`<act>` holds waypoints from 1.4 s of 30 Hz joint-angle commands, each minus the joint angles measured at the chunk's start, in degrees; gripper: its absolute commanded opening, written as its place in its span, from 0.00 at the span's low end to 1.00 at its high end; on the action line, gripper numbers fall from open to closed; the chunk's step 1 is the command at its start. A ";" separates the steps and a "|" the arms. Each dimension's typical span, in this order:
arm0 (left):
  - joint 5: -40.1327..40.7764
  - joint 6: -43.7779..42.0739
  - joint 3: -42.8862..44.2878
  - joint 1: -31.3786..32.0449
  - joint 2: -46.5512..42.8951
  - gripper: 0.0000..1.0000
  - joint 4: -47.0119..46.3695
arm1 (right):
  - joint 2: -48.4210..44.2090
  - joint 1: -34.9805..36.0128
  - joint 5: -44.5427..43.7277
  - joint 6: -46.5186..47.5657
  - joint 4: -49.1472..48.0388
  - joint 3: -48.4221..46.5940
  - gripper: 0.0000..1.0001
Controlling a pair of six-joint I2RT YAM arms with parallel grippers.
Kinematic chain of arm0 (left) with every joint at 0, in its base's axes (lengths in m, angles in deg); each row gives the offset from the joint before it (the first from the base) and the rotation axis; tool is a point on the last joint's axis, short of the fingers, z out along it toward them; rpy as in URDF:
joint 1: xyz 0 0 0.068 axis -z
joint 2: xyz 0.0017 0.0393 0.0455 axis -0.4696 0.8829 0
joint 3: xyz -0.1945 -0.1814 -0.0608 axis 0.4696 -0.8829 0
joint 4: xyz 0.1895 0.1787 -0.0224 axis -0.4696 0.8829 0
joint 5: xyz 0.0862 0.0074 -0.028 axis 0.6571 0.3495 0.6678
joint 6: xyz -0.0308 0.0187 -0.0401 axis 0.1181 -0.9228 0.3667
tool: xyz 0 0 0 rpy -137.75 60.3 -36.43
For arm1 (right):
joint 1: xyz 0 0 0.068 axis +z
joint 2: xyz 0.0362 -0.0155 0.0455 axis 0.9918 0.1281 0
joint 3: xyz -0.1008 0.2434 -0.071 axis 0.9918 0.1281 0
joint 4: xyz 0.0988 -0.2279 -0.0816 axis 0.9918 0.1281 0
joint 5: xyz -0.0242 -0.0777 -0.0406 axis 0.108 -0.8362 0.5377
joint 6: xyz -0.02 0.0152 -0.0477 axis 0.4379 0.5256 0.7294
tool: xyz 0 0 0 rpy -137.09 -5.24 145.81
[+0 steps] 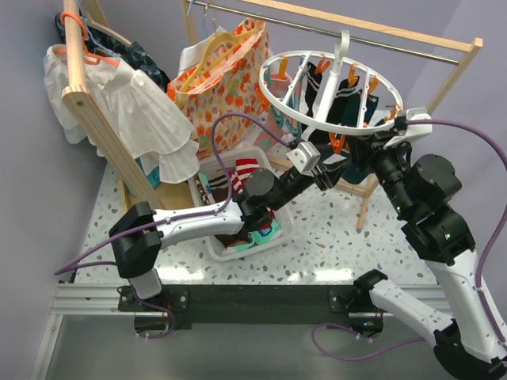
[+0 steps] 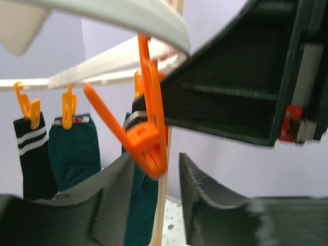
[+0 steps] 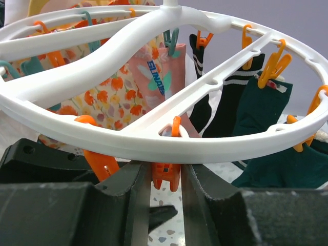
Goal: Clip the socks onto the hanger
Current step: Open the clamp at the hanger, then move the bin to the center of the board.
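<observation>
1. Right gripper [image 3: 165, 169] and left gripper [image 2: 156, 164] sat under the near rim of the hanger [image 3: 230, 148], which hung from the rail [image 1: 412, 36].
2. Socks [image 3: 259, 107]: dark ones were clipped along the ring's far side; others lay in the white bin [image 1: 212, 252].
3. Right jaws pressed both sides of an orange clip [image 3: 166, 177].
4. Left jaws stood apart, with the clip hanging in the gap.

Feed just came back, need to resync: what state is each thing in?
Hanger: hanging by its hook.
Clipped socks: hanging from the hanger's clips.
Loose socks: in the bin.
Orange clip: between the right jaws.
Right gripper: jaws shut on the orange clip.
Left gripper: jaws open.
</observation>
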State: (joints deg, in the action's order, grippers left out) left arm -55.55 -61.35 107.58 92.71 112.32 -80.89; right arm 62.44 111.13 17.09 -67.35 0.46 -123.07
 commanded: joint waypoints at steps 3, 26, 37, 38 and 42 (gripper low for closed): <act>3.85 0.38 -6.32 0.42 -6.62 0.60 3.11 | -0.88 -0.10 -1.57 0.56 -2.27 0.23 0.08; 16.70 28.77 -18.20 -15.48 -21.75 0.79 76.41 | -2.38 -0.10 -0.87 1.53 0.98 2.78 0.09; 2.11 35.00 -27.58 -19.18 -17.78 0.66 78.09 | -2.47 -0.01 -1.31 1.88 0.72 3.39 0.09; 0.97 35.62 -28.74 -19.18 -18.49 0.65 78.09 | -2.47 -0.01 -1.22 1.79 0.63 3.57 0.09; -2.38 38.26 -32.61 -17.78 -23.66 0.62 79.93 | -2.20 -0.01 -1.31 2.23 0.89 3.66 0.09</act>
State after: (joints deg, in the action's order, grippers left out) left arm -51.81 -27.80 77.90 73.55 94.05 -5.09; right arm 60.19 111.09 16.13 -66.10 0.83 -119.86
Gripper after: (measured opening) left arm 0.633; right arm 0.270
